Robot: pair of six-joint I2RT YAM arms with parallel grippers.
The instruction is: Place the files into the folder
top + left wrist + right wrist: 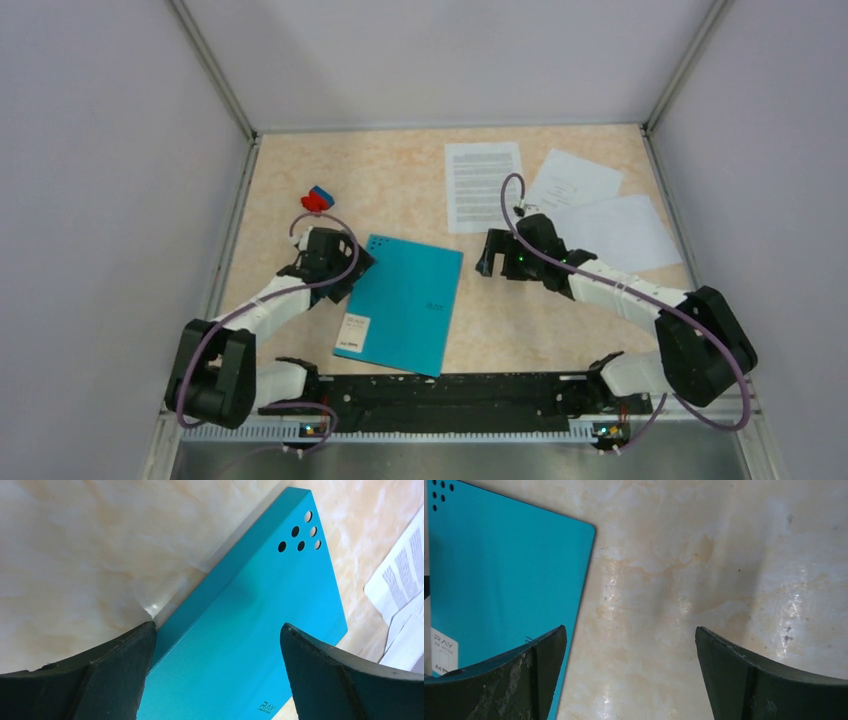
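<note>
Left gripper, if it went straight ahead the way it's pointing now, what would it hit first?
Most likely the teal folder: in the left wrist view its cover fills most of the gap between the fingers of the open left gripper, close to one long edge. How high the gripper hangs above it is unclear.

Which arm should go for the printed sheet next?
Right. The right gripper is open over the table, close to the printed sheet. The left gripper hangs open over the folder, farther away.
</note>
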